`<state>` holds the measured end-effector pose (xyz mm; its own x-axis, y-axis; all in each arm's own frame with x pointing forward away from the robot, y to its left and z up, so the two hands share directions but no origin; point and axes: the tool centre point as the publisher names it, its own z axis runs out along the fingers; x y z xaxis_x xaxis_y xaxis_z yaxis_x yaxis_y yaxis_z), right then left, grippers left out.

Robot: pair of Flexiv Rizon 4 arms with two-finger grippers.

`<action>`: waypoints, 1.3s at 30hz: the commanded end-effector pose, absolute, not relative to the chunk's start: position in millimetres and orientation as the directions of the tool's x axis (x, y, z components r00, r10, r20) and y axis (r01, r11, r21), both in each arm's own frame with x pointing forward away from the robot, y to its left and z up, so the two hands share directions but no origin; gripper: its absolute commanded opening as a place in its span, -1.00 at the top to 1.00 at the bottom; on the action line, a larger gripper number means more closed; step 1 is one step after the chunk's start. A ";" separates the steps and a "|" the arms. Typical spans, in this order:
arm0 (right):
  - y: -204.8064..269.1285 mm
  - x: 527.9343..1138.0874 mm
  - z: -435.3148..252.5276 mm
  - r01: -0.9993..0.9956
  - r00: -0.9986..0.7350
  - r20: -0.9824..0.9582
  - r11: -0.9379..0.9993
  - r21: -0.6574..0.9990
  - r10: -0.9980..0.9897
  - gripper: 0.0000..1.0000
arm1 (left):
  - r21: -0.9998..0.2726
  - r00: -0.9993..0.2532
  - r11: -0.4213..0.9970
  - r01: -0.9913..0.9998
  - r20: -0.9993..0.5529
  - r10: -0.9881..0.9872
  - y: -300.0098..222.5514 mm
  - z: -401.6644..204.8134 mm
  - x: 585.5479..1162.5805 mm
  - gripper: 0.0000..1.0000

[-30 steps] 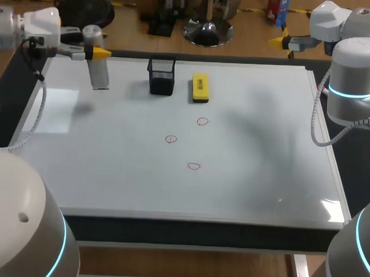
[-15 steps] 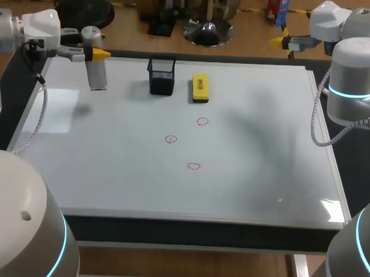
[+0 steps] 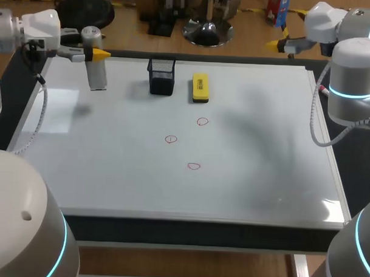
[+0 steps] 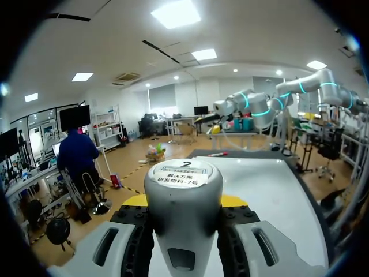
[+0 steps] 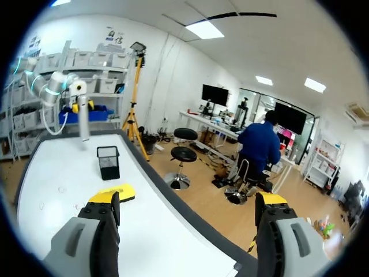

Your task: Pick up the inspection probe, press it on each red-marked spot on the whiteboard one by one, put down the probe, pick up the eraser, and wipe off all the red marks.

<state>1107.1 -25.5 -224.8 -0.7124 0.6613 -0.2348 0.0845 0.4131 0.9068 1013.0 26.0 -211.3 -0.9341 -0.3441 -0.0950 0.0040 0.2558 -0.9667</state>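
Grey cylindrical probe (image 3: 99,75) clamped in left gripper (image 3: 93,52), right gripper (image 5: 187,199) spread wide, glossy whiteboard (image 3: 263,153)

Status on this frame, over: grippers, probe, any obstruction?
Left gripper jaws shut on probe, upright over far-left corner of whiteboard. Right gripper open, past far-right corner. Three red marks unwiped mid-board. Holder, eraser clear of the path.

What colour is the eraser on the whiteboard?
The eraser is yellow with a dark underside; it shows best in the head view.
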 end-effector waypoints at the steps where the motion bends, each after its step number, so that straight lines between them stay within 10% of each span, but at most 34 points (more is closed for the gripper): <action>1: -16.3 1114.1 -224.7 0.084 -0.820 -0.252 0.544 0.835 0.514 -1.00 | -0.967 -0.933 0.255 0.007 -0.098 -0.346 25.8 -210.8 1011.9 1.00; 18: 27.9 1103.9 -248.8 -0.147 -0.980 -0.183 0.901 0.409 -0.077 -1.00 | -0.967 -0.933 0.255 0.007 -0.098 -0.346 25.8 -210.8 1011.9 1.00; 39: 57.4 1100.0 -280.7 -0.558 -0.830 0.056 0.829 -0.041 -0.556 -1.00 | -0.967 -0.933 0.255 0.007 -0.098 -0.346 25.8 -210.8 1011.9 1.00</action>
